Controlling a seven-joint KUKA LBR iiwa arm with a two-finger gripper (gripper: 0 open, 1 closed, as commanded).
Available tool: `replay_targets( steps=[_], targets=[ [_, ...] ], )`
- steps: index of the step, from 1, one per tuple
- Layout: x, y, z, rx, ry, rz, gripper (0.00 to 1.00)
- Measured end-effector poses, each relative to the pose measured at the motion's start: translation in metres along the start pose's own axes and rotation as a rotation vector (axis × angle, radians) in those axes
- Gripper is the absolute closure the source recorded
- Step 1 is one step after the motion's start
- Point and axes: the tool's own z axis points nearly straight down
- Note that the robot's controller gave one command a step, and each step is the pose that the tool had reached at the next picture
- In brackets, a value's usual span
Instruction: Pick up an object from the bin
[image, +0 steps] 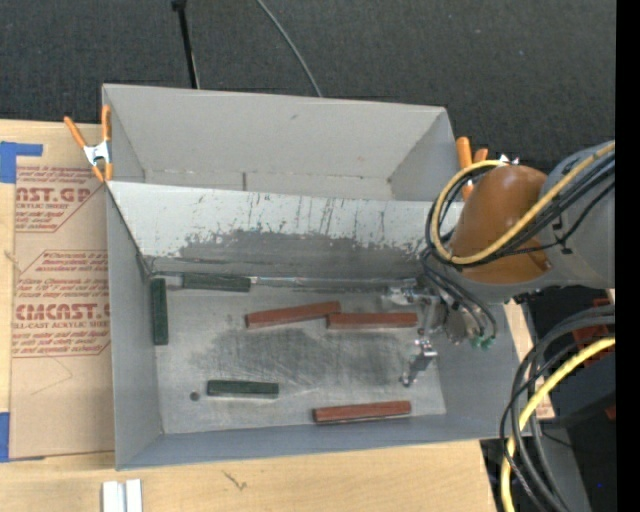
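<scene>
At the bin's (300, 150) right end, the fingers (421, 358) — open or closed, I cannot tell — hang near a brown bar (371, 321).

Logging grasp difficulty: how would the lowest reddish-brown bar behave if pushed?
The reddish-brown bar looks straight, so probably stiff. Flat-sided and lying flat on the bin floor, it would likely slide, not roll or tip.

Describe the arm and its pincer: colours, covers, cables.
The arm is grey, with a rounded, glossy orange cover at its wrist. Yellow and black cables loop around that cover, and more of them curve lower down at the right. The pincer is small and of silvery metal.
</scene>
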Motion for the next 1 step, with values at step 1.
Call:
replay_targets(
  steps=[1],
  targets=[
    [-0.0470, -0.0423, 0.0429, 0.000, 0.002, -0.131, 1.00]
  ],
)
